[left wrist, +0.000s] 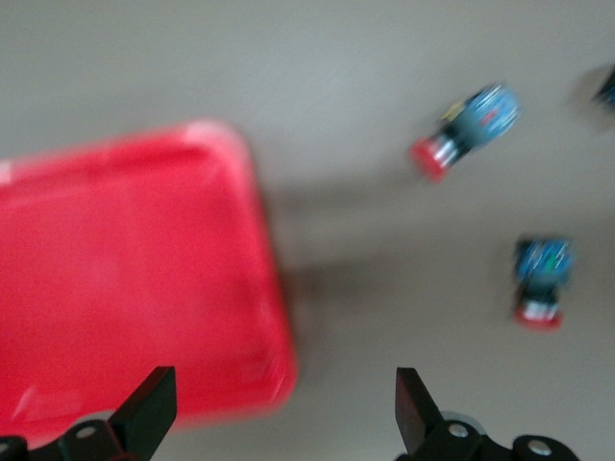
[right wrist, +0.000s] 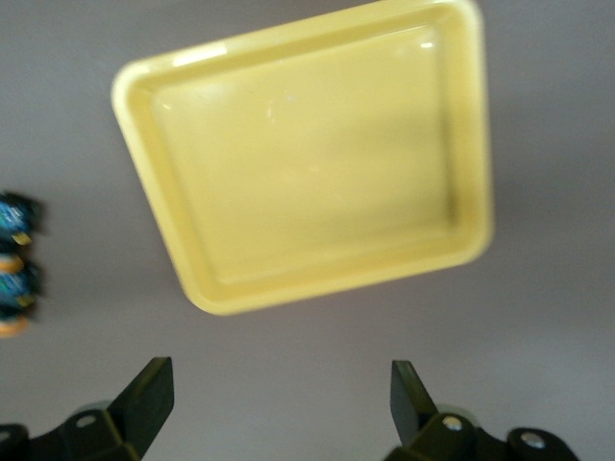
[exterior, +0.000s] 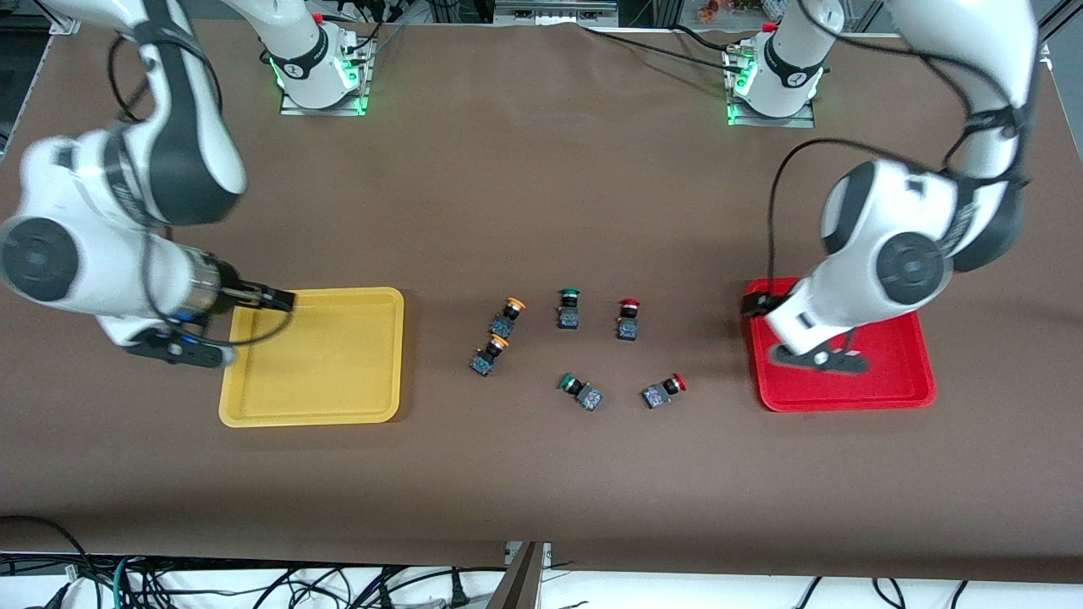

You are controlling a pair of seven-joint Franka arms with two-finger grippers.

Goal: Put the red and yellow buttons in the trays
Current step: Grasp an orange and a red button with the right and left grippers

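The yellow tray [exterior: 313, 359] lies toward the right arm's end and the red tray [exterior: 880, 372] toward the left arm's end; both look empty. Between them on the table lie two orange-yellow-capped buttons [exterior: 507, 316] [exterior: 488, 354] and two red-capped buttons [exterior: 628, 319] [exterior: 664, 392]. My left gripper [exterior: 816, 359] hangs open and empty over the red tray's edge [left wrist: 125, 279]; its wrist view shows the two red buttons [left wrist: 466, 130] [left wrist: 540, 283]. My right gripper [exterior: 182, 348] hangs open and empty beside the yellow tray [right wrist: 317, 163]; the yellow buttons [right wrist: 13, 279] show at that view's edge.
Two green-capped switches [exterior: 568, 308] [exterior: 580, 392] lie among the buttons. The arm bases [exterior: 317, 72] [exterior: 774, 80] stand along the table's edge farthest from the front camera. Bare brown table lies nearer the front camera than the trays.
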